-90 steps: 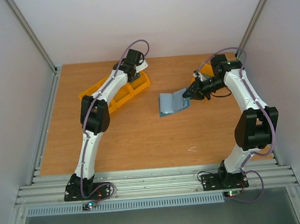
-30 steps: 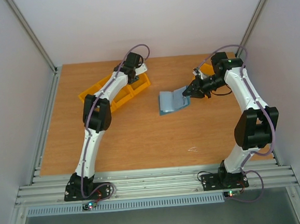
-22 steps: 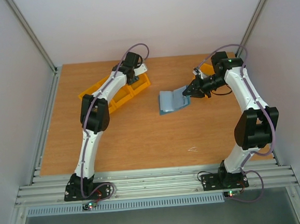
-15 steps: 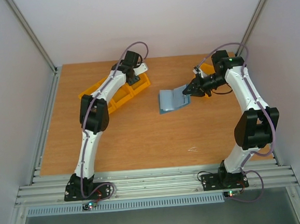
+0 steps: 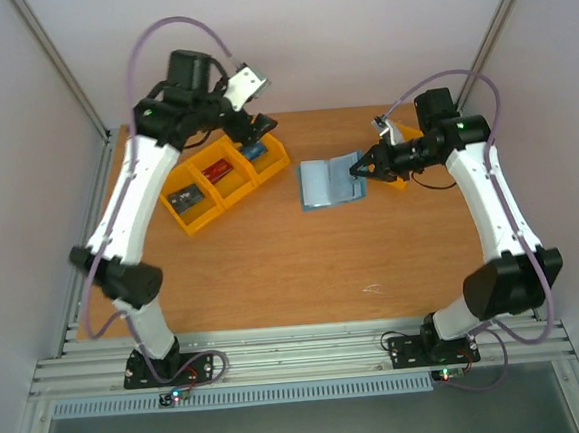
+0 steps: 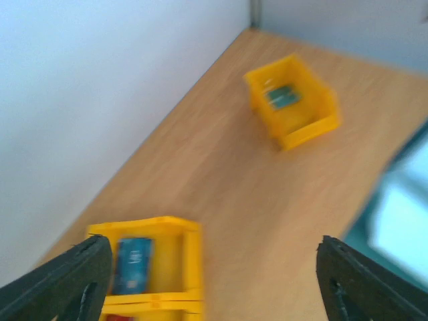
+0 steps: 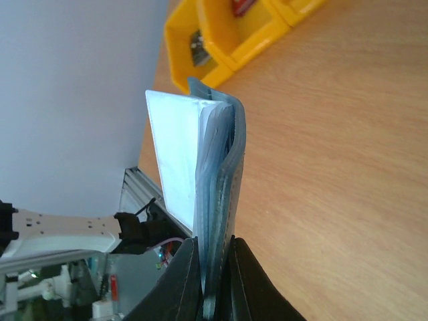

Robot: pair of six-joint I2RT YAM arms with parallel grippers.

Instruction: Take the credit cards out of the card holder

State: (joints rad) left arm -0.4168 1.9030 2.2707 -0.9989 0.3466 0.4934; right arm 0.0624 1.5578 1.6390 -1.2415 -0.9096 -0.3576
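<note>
Top external: right end effector (image 5: 359, 167) clenched on card holder (image 5: 325, 182), which extends left from it; left end effector (image 5: 249, 124) released, empty, well apart further left.

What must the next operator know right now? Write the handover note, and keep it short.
Left gripper: open and empty, raised above the orange bins.
Right gripper: shut on the card holder, gripping one edge.
Done: dark grey card, red card and blue card lie in the bins, one per compartment.
Left: the views do not show whether any card remains inside the card holder, so check it.
</note>
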